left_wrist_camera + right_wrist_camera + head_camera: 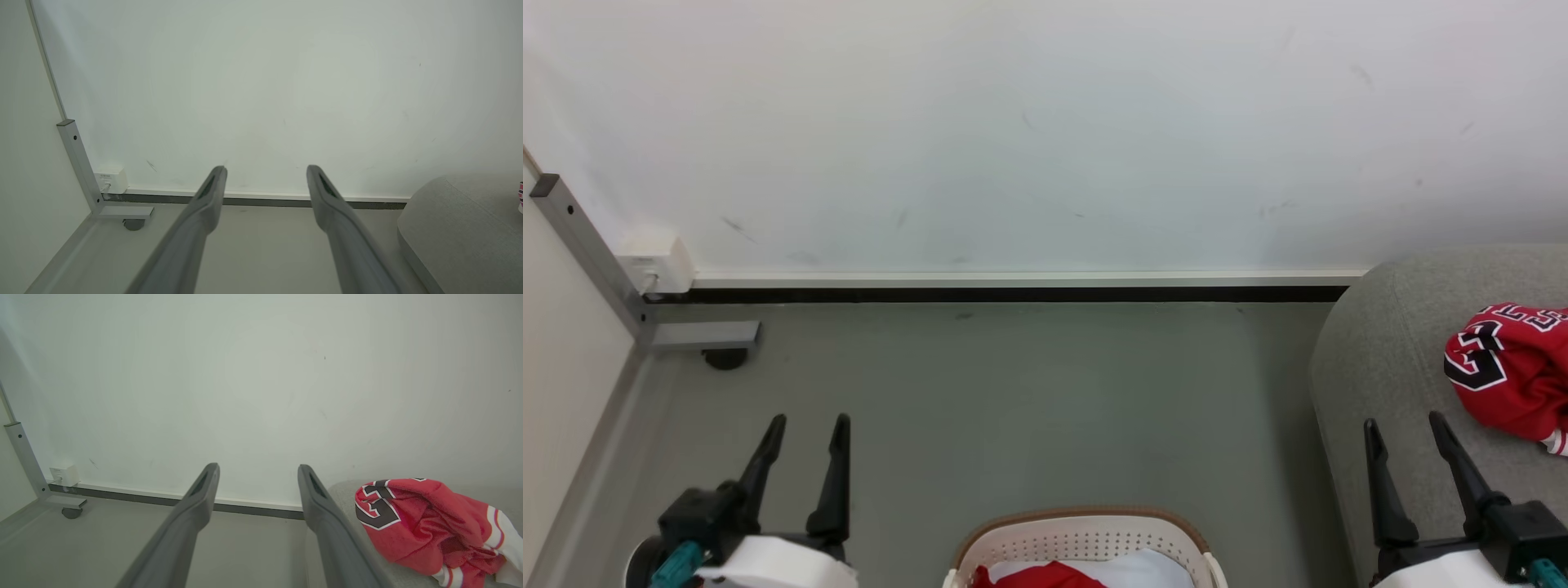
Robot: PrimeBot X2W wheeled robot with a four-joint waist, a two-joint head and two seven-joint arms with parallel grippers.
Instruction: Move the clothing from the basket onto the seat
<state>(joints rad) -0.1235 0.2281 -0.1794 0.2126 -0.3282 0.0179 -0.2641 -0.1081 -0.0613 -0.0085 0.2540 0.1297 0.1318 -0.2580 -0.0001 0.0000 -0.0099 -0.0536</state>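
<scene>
A crumpled red jersey (1507, 384) with black-and-white numerals lies on the grey seat (1380, 351) at the right, while more red clothing (1037, 576) sits inside the white basket (1086, 516) on the floor (1013, 392) at bottom centre, next to a white cloth (1152, 567). The left gripper (810, 420) hovers over the floor left of the basket, its fingers (206, 204) released and spread, grasping nothing; the right gripper (1403, 420) hangs at the seat's near edge, just short of the jersey, likewise spread and empty
</scene>
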